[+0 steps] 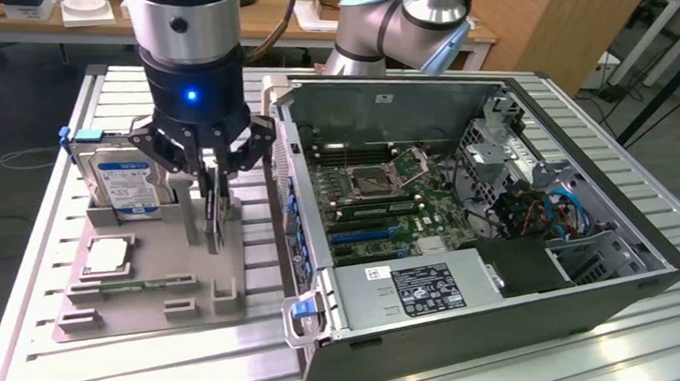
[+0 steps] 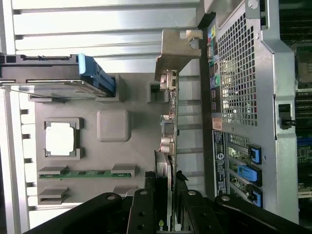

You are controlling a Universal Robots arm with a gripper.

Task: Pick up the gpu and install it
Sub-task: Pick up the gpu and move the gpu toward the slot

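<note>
I am a robot arm reaching straight down in the left half of the exterior view. My gripper (image 1: pixel 215 197) is pinched on the gpu (image 1: pixel 213 232), one dark finger on each flat face. The gpu is a thin dark card held upright on its long edge, so from the exterior view it looks like a narrow vertical strip hanging below my fingertips. Its lower end is at the surface of a grey holder tray (image 1: pixel 148 307); I cannot tell whether it touches the tray or is just clear of it.

In the wrist view I see the card edge-on (image 2: pixel 169 126), running away from my fingers (image 2: pixel 146 200) to its bent silver metal bracket (image 2: pixel 174 51) at the far end.

The tray sits on a slatted metal table (image 1: pixel 34 253), in the lower left of the exterior view. It also holds a silver hard drive (image 1: pixel 125 184) with a blue label, standing upright just to the left of my gripper. Below that in the frame lies a square processor chip (image 1: pixel 106 255), flat in its pocket. A narrow green memory stick (image 1: pixel 137 283) lies lower still.

Just beside the tray, filling the right half of the exterior view, is an open computer case (image 1: pixel 613 301) lying on its side. Its green motherboard (image 1: pixel 398 194) faces up, and a grey power supply (image 1: pixel 428 287) sits at the near end. The gpu is outside the case, close to its left wall.
</note>
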